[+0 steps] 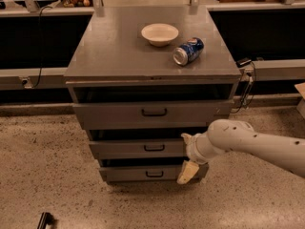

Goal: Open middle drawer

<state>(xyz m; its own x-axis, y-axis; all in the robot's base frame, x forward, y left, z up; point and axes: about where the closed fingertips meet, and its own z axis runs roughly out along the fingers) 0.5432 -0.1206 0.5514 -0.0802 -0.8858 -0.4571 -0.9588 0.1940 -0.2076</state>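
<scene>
Camera view, gripper (187,155) spread, at right edge of middle drawer (138,148), above floor (47,175).

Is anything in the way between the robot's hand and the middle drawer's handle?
Nothing visible. The gripper hangs at the right end of the middle drawer; only bare front lies between it and the handle.

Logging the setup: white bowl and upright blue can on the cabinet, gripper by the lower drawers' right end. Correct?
The camera view shows the blue can lying on its side, not upright. The white bowl is on the cabinet, the gripper by the lower drawers' right end.
</scene>
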